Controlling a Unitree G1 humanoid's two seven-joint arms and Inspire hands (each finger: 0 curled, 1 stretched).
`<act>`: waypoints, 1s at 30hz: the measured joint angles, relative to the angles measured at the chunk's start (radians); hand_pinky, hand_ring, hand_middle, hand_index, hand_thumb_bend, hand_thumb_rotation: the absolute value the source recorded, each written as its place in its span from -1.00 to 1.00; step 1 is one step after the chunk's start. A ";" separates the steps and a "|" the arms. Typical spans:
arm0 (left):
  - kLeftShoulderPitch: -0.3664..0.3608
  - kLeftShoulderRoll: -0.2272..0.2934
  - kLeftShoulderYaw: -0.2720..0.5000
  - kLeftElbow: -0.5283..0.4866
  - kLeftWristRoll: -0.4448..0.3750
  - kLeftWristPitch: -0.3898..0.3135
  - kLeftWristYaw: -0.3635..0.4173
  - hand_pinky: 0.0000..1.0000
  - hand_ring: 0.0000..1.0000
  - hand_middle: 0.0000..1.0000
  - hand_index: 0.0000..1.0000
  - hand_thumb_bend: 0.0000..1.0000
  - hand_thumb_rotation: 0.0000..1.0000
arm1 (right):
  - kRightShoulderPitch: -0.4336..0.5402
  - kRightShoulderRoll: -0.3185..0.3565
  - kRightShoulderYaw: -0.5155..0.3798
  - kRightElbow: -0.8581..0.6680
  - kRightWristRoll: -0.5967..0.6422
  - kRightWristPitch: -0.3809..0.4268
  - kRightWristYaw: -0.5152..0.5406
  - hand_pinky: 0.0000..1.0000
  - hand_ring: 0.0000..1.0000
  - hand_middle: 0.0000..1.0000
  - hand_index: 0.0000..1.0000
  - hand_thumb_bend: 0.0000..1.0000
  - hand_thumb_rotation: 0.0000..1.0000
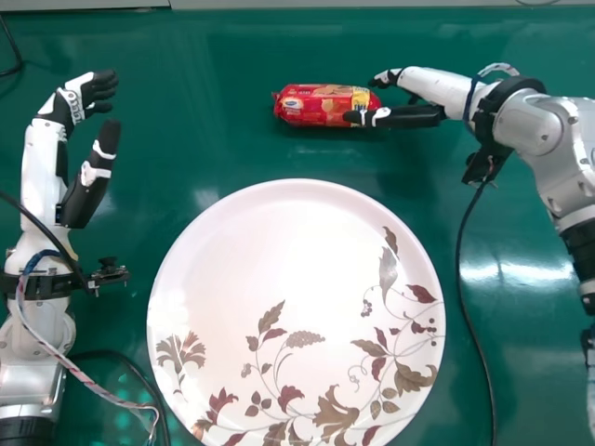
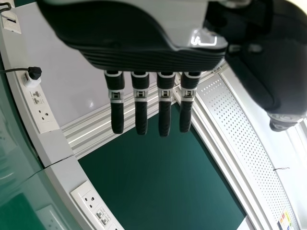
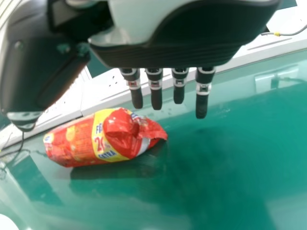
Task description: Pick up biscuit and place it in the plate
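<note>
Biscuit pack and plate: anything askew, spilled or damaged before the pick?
Nothing stands out. The biscuit pack lies on its side beyond the plate, its wrapper crumpled at the end nearest the right hand but with no visible tear. No spill seen; the plate's visible rim looks unchipped.

Bright | glare — table (image 1: 521,272), head view right | soft shadow by biscuit (image 1: 321,104) | left wrist view — edges bowed
</note>
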 measured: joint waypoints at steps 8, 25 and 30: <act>0.001 0.000 0.000 -0.004 0.003 0.000 0.001 0.42 0.58 0.61 0.63 0.76 -0.08 | -0.033 0.003 0.017 0.046 -0.022 -0.023 0.001 0.65 0.90 1.00 1.00 1.00 0.26; 0.003 0.000 0.000 -0.011 0.001 -0.002 0.001 0.45 0.62 0.64 0.65 0.78 -0.05 | -0.128 0.025 0.042 0.124 -0.041 -0.004 0.031 0.72 0.95 1.00 1.00 1.00 0.24; 0.007 0.000 0.000 -0.016 0.002 -0.002 0.001 0.43 0.60 0.63 0.64 0.78 -0.04 | -0.158 0.037 0.056 0.157 -0.057 -0.020 0.032 0.82 0.98 1.00 1.00 1.00 0.25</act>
